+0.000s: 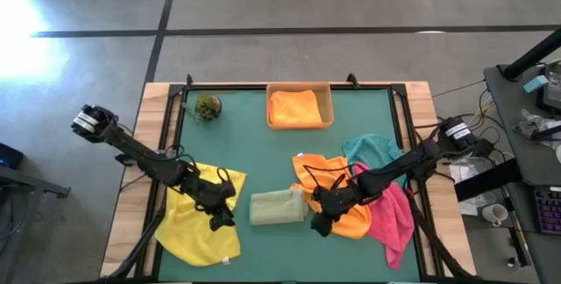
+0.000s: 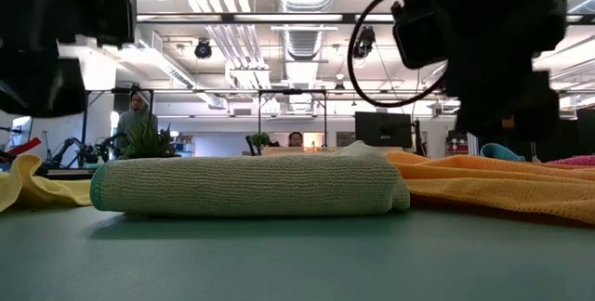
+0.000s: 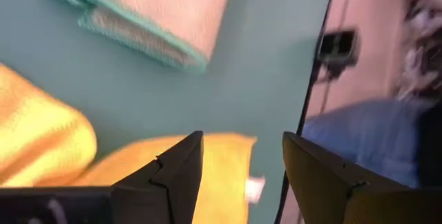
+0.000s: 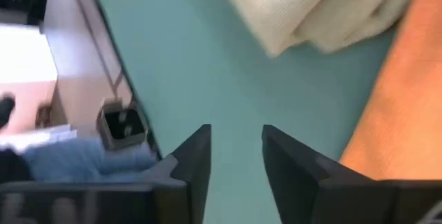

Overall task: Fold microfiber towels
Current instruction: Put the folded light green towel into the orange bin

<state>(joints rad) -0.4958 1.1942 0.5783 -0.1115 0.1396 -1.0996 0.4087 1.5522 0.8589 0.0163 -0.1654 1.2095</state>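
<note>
Lying folded near the bench's front edge with its long axis along that edge, the olive towel (image 1: 278, 207) sits between the empty, parted left claw (image 1: 219, 221) and the nearer, empty, parted right claw (image 1: 319, 223).

The olive green towel (image 1: 277, 207) lies folded into a thick flat rectangle at the mat's middle front. Left of it my yellow towel (image 1: 197, 227) sprawls rumpled. One orange towel (image 1: 294, 108) sits folded in the back. Another orange towel (image 1: 337, 198) lies spread just right of the olive one, the pink towel (image 1: 394, 214) overlapping its right edge, the teal towel (image 1: 375, 150) bunched behind them.
</note>
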